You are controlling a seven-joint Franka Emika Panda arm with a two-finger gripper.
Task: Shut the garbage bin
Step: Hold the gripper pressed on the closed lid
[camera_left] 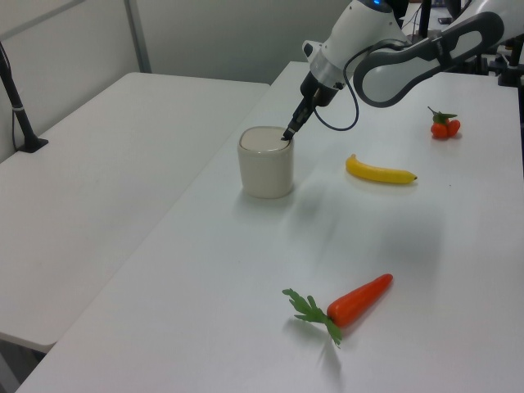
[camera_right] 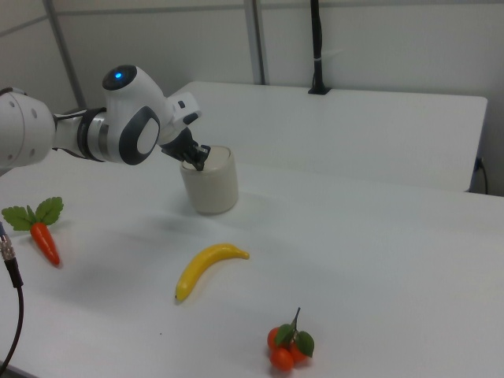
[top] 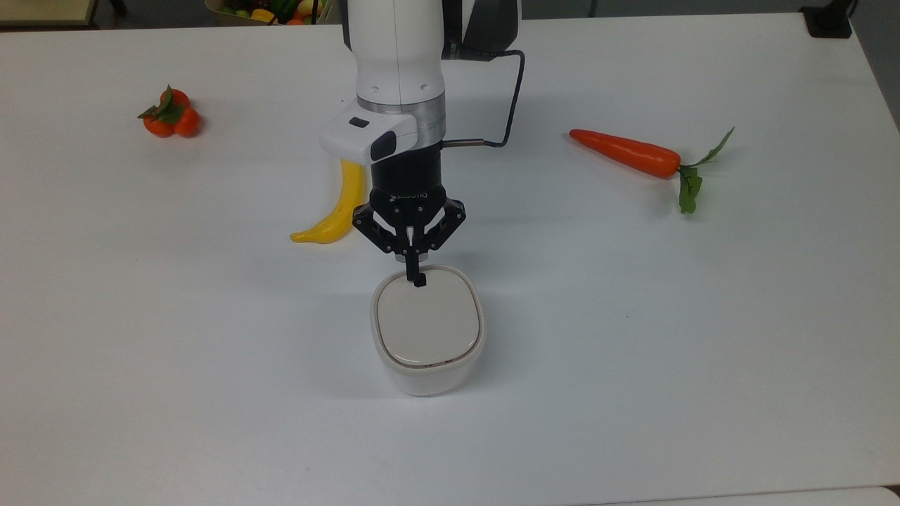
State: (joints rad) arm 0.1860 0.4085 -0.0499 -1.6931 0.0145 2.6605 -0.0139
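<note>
Tool (top: 419, 280) pinched tight, holds nothing, tip on lid edge of garbage bin (top: 427, 365). Lid flat down.

I see garbage bin (top: 427, 330) mid-counter (top: 703, 351), tool (top: 419, 280) tip on lid's far edge. Top view's left: banana (top: 336, 208) behind bin, tomatoes (top: 169, 115) far beyond. Top view's right: carrot (top: 633, 154), well apart.

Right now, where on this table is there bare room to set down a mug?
Bare white table: the wide stretch between the orange plastic carrot and the white bin with the cream lid, and the near strip in front of the bin. Crowded: around the end effector, yellow banana and bin.
</note>
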